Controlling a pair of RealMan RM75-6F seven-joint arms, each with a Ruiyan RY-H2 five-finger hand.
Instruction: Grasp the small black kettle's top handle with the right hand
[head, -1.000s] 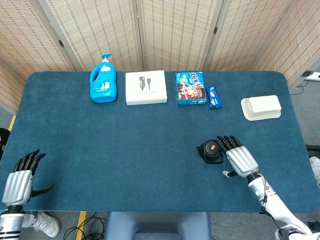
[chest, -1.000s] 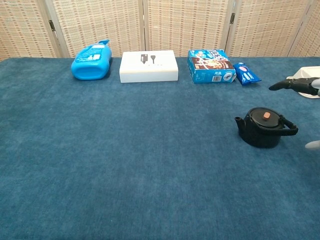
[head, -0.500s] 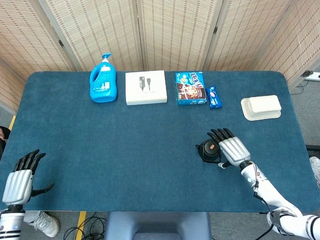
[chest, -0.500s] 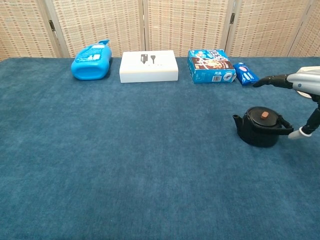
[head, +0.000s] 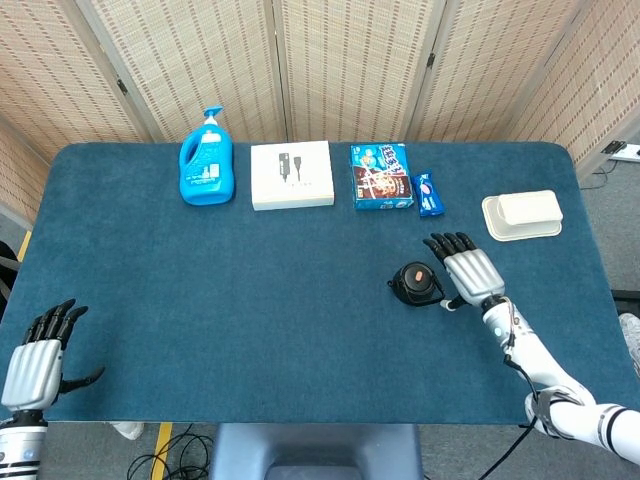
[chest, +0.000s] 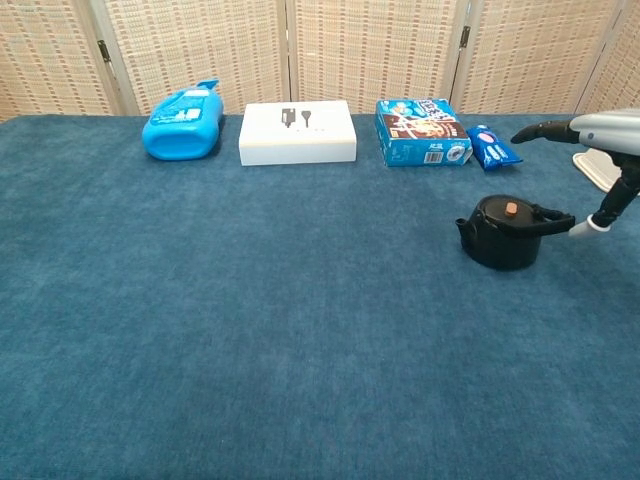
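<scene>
The small black kettle (head: 413, 283) (chest: 503, 232) stands on the blue table right of centre, with an orange knob on its lid and its spout pointing left. Its top handle (chest: 545, 215) leans over to the right. My right hand (head: 470, 272) (chest: 600, 135) hovers just right of the kettle with its fingers stretched out and apart, holding nothing. Its thumb tip (chest: 580, 228) hangs down close to the right end of the handle. My left hand (head: 35, 360) rests at the table's near left edge with its fingers apart and empty; it shows in the head view only.
Along the far edge lie a blue bottle (head: 207, 160) (chest: 182, 125), a white box (head: 291, 175) (chest: 297, 131), a blue snack box (head: 381, 176) (chest: 422, 132) and a small blue packet (head: 430, 194) (chest: 492, 147). A white container (head: 521, 215) sits at the far right.
The kettle has slid away from me and slightly left, and its handle now leans right. My right hand moved the same way, staying beside it. The left hand barely moved.
</scene>
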